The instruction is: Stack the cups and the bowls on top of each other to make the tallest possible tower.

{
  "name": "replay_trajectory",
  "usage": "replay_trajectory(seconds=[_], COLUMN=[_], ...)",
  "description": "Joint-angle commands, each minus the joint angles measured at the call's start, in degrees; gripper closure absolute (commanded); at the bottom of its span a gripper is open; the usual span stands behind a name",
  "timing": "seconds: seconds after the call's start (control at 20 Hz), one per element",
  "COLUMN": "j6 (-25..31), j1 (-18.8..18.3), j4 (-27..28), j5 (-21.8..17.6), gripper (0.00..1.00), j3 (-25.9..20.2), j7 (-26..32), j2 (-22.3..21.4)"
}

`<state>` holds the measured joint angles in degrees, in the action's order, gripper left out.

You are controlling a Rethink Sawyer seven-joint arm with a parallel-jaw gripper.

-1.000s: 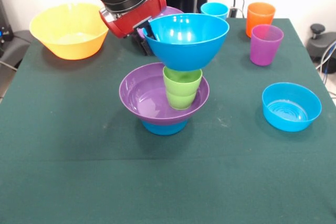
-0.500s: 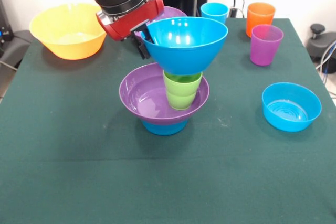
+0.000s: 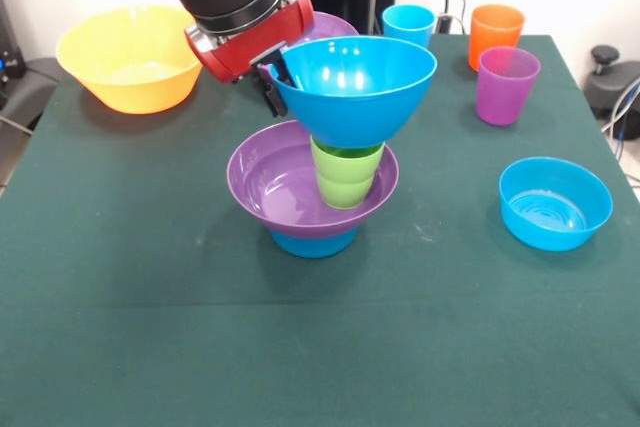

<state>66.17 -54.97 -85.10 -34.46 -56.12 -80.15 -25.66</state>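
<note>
Large blue bowl [image 3: 354, 85] upright, mouth up

A red and black robot arm comes down from the top left at a slant, angled toward the middle. Its wrist is a black cylinder ending in a red collar with a silver band. Below the collar, the dark gripper [image 3: 278, 77] points down and to the right. Its fingers are clamped on the near left rim of a bowl [image 3: 352, 82], which it holds up.
</note>
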Motion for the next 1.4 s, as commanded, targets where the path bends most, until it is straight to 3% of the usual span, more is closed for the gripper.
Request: replay_trajectory(seconds=[0.05, 1.4], j6=[2.77, 8.77], j1=[3.09, 5.73], j4=[2.57, 5.62], j5=[-4.03, -6.50], gripper=[1.00, 1.00], j3=[3.64, 6.63], j7=[14.90, 17.68], j2=[1.80, 0.31])
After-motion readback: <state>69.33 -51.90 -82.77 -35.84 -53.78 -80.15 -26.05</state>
